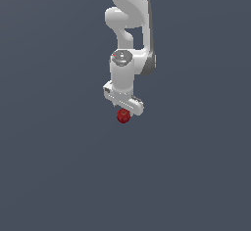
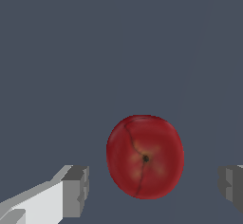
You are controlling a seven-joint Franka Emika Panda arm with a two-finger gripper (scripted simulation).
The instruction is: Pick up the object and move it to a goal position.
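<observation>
The object (image 2: 144,157) is a small dark red, roundish lump with a dark dimple at its centre. In the wrist view it lies between my two grey fingertips (image 2: 76,190), with a gap on each side, so nothing is gripped. My gripper (image 2: 154,187) is open. In the exterior view the white gripper bar (image 1: 124,99) lies crosswise at the arm's end, and the object (image 1: 123,116) shows just under it, much narrower than the bar. The fingers are hidden behind the bar and the object there.
A plain dark grey-blue floor (image 1: 59,176) fills both views. The white arm (image 1: 128,24) rises from the gripper toward the upper edge of the exterior view.
</observation>
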